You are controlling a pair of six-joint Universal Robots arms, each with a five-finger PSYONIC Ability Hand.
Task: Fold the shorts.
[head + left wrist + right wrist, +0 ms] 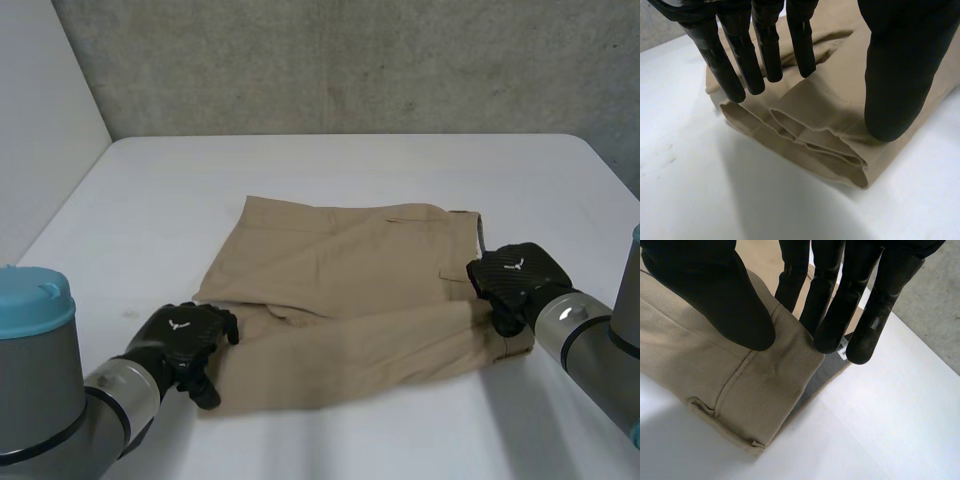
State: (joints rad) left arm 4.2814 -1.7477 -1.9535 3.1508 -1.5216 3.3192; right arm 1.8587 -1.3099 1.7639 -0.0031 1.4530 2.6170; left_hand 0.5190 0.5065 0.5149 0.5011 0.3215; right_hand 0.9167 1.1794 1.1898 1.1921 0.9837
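Both ends of the half-folded shorts (345,300) lie beneath my straight, unclenched fingers, leg hems (815,145) under the thumb of my left hand (185,338), waistband corner (765,400) under that of my right hand (512,275), pinching nothing, probably to press the fold flat.

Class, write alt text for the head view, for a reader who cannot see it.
Tan shorts lie folded lengthwise on a white table. The robot's left hand is open at the leg-hem end of the shorts, and its right hand is open at the waistband end.
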